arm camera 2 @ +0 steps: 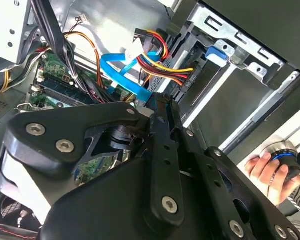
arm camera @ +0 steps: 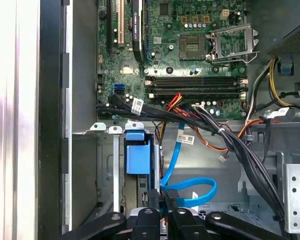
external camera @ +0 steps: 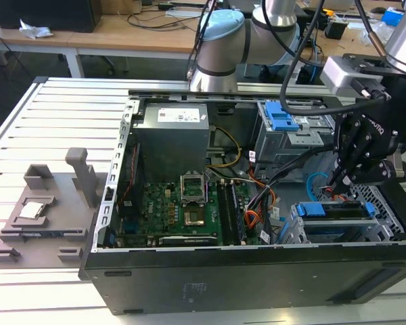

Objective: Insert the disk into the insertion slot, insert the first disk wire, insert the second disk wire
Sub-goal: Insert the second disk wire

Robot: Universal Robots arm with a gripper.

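Leftmost in the exterior view, a grey fixture plate [external camera: 44,217] lies on the slatted tabletop [external camera: 68,115] beside the open computer case [external camera: 257,271]. Within the case, a green motherboard [external camera: 183,210] sits below the grey power supply [external camera: 172,132]; further toward the exterior view's right stands a taller grey cage with a blue latch [external camera: 281,116]. At the case's corner on the exterior view's right is the insertion slot [external camera: 296,233], a low perforated grey cage, with the disk [external camera: 331,211] seated inside it in its blue carrier frame. The black gripper [external camera: 340,184] hangs just above the disk's rear edge. In the first wrist view its fingers [arm camera: 171,202] appear pressed together on a small dark plug, apparently that of the second disk wire [arm camera: 190,187], the flat light-blue cable looping beside the blue carrier tab [arm camera: 138,157]; the contact itself is partly hidden. A black cable bundle [arm camera: 230,140] crosses above the loop. In the second wrist view, a red-yellow-black power connector [arm camera 2: 162,67] lies near the blue cable, and a person's hand [arm camera 2: 267,172] grips a round knob outside the case.
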